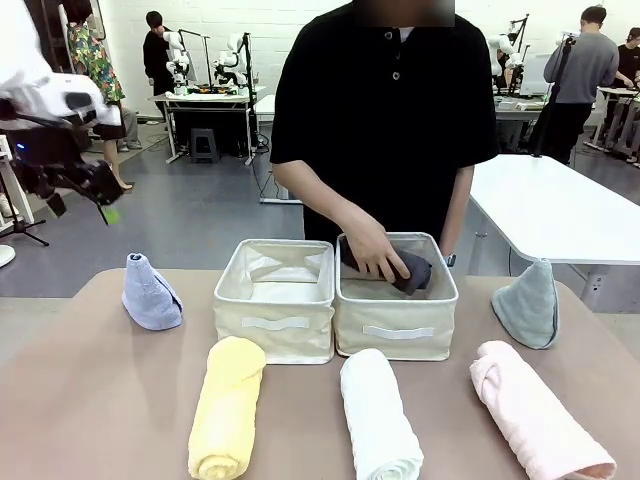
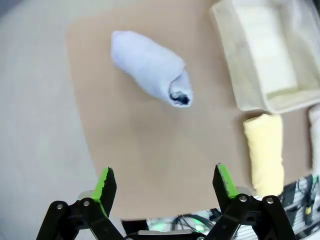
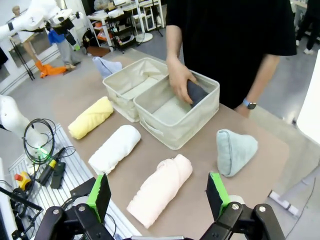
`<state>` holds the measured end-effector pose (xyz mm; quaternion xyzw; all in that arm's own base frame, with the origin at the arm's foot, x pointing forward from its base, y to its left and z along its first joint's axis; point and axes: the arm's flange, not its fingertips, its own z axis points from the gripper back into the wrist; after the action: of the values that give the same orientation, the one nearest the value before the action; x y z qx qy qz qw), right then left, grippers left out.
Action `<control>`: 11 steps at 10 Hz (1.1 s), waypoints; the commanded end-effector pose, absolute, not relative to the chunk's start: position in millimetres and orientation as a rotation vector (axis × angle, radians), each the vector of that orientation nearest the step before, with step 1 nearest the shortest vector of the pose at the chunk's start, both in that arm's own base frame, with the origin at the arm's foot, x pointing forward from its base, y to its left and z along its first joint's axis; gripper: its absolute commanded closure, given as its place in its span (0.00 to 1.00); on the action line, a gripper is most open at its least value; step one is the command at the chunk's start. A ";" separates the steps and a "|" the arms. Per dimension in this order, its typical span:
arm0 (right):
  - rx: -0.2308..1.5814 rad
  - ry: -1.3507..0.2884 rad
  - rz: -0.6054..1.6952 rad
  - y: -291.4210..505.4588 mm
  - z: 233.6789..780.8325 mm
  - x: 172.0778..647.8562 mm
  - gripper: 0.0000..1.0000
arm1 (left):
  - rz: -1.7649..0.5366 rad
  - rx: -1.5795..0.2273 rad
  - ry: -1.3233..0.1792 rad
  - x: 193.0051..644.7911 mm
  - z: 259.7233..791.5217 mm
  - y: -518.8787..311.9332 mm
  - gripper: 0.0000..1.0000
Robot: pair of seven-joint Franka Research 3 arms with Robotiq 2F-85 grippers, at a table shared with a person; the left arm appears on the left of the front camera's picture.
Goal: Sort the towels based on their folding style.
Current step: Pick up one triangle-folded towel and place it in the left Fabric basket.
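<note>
My left gripper [image 1: 82, 208] hangs open, high above the table's left end, over the lavender-blue cone towel [image 1: 150, 293] [image 2: 150, 65]. The left wrist view looks down between its open fingers [image 2: 164, 175]. A person's hand holds the dark grey rolled towel [image 1: 402, 270] [image 3: 196, 92] inside the right basket [image 1: 395, 335]. Along the near edge lie the yellow roll [image 1: 227, 408], the white roll [image 1: 379, 415] and the pink roll [image 1: 537, 412]. The grey-green cone towel [image 1: 527, 303] stands at the right. My right gripper [image 3: 158, 182] is open above the pink roll [image 3: 160, 192].
The left cream basket [image 1: 275, 325] stands beside the right one at the table's middle, with nothing in it. A white table [image 1: 570, 205] stands behind on the right. Cables and a box [image 3: 45, 160] lie on a rack at my side of the table.
</note>
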<state>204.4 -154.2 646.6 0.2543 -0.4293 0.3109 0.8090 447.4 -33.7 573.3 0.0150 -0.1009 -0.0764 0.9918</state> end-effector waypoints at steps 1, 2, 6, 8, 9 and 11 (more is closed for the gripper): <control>0.559 -0.922 0.675 -152.9 646.6 207.0 0.00 | 0.063 0.060 -0.063 485.9 570.1 -50.6 0.00; 0.559 -0.922 0.675 -152.9 646.6 207.0 0.00 | 0.104 0.086 -0.079 497.9 555.3 -54.2 0.00; 0.559 -0.922 0.675 -152.9 646.6 207.0 0.00 | 0.095 0.084 -0.075 494.5 537.0 -50.6 0.00; 0.559 -0.922 0.675 -152.9 646.6 207.0 0.00 | 0.095 0.084 -0.075 494.5 537.0 -50.6 0.00; 0.559 -0.922 0.675 -152.9 646.6 207.0 0.00 | 0.095 0.084 -0.075 494.5 537.0 -50.6 0.00; 0.559 -0.922 0.675 -152.9 646.6 207.0 0.00 | 0.100 0.059 -0.075 499.1 537.3 -52.6 0.00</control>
<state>204.8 -154.1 646.3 0.2548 -0.4288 0.3107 0.8091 499.0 -52.8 537.3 0.0287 -0.0374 0.0499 0.9976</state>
